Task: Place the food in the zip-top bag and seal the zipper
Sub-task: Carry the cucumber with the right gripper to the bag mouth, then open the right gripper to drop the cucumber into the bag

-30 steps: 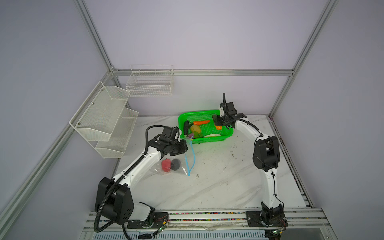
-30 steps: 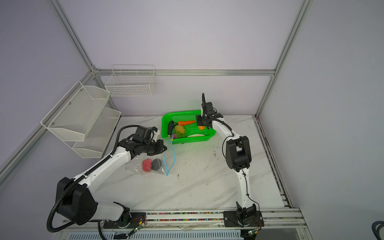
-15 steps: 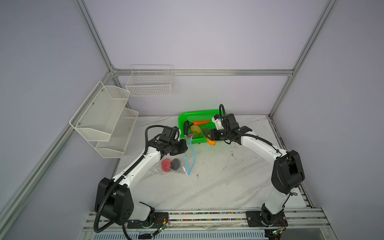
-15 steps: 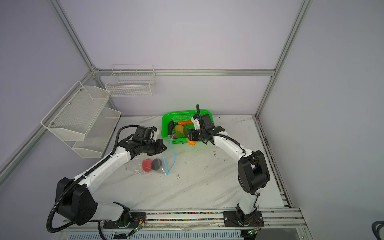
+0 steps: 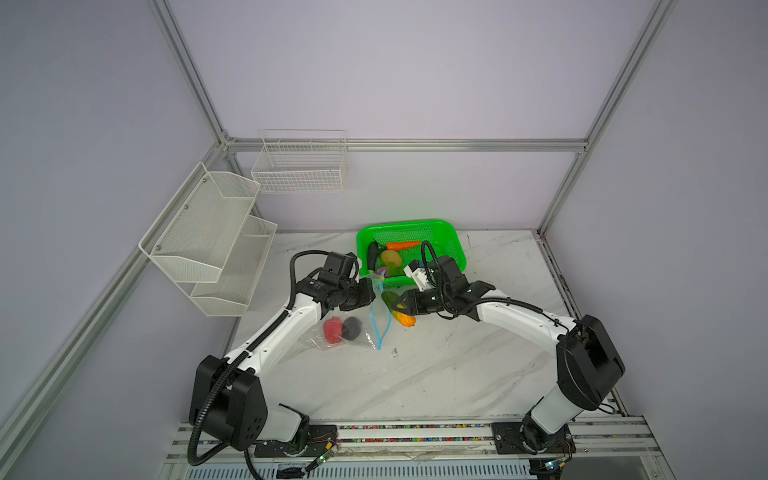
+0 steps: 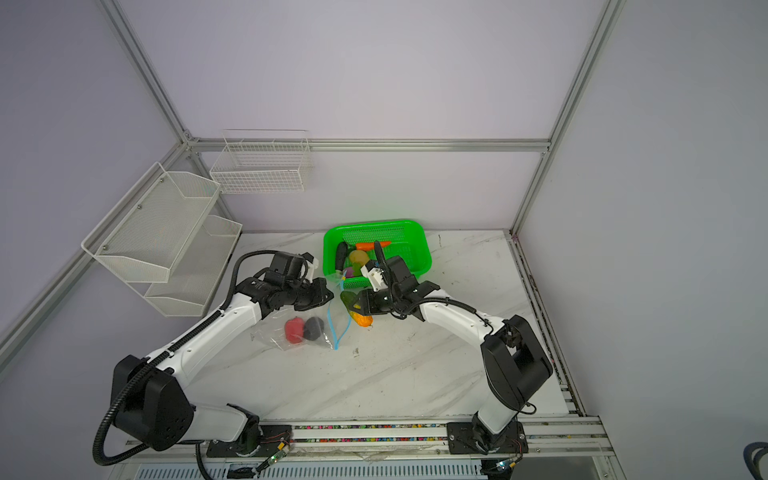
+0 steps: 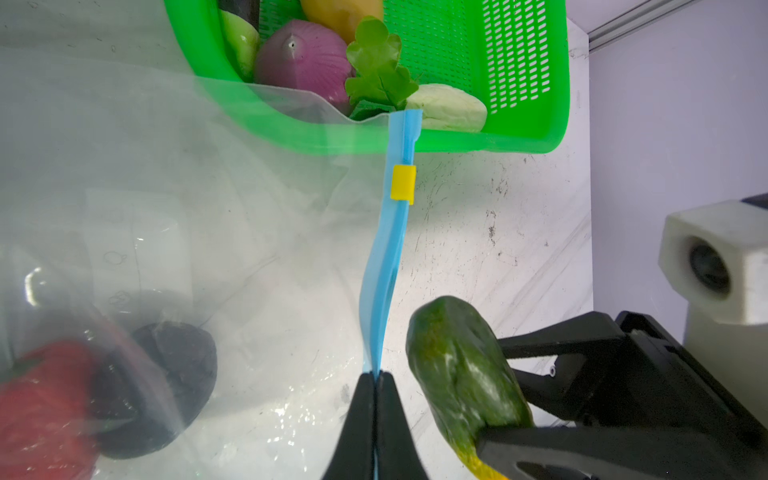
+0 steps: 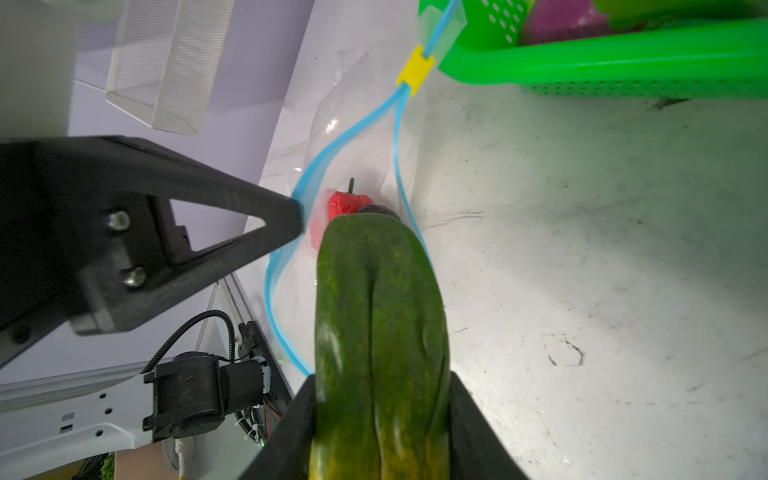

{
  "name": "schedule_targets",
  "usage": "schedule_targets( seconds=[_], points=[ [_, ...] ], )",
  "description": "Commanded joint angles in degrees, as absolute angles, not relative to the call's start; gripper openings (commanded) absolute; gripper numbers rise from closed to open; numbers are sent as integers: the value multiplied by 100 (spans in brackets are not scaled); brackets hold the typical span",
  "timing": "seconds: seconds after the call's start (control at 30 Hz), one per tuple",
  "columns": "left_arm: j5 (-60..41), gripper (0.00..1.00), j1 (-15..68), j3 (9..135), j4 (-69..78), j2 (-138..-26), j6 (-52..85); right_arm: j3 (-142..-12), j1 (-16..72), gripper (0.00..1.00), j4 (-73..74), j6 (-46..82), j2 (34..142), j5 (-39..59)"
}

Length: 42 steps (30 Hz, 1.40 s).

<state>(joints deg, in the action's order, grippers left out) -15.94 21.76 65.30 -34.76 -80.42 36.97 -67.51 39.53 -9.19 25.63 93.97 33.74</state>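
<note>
In both top views the zip-top bag (image 5: 320, 341) is seen lying flat on the surface (image 5: 457, 365), left of centre, with a red pepper (image 5: 332, 330) and a dark piece (image 5: 352, 328) inside it. Its mouth is turned right, towards the green basket (image 5: 453, 245) where the other food is kept, so the carry is judged short. One lip of the zipper (image 5: 374, 324) is lifted by the left hand (image 5: 372, 295), apparently to hold the mouth agape.

In the left wrist view that hand's jaws are seen pressed together on the blue strip. The yellow slider (image 7: 403, 183) is parked at the far end, by the basket, so the opening is left free.

In the right wrist view a green, yellow-tipped vegetable (image 8: 380, 316) is clamped lengthwise in the right hand (image 8: 380, 415), its free end aimed between the two blue lips, not yet inside.
</note>
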Motion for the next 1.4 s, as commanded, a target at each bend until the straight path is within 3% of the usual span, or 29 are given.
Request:
schedule_targets(
  seconds=[0.0, 0.5, 1.37],
  points=[
    [-1593, 0, 2148, 6937, -3270, -7841, 3779, -6822, 4090, 42, -383, 2794, 9449, 3575],
    [-1556, 0, 2152, 6848, -3269, -7699, 3824, -6910, 4219, 42, -172, 2790, 9913, 3612],
    [-1652, 0, 2171, 6654, -3157, -7427, 3912, -7128, 4466, 45, 593, 3641, 10525, 2655]
  ],
)
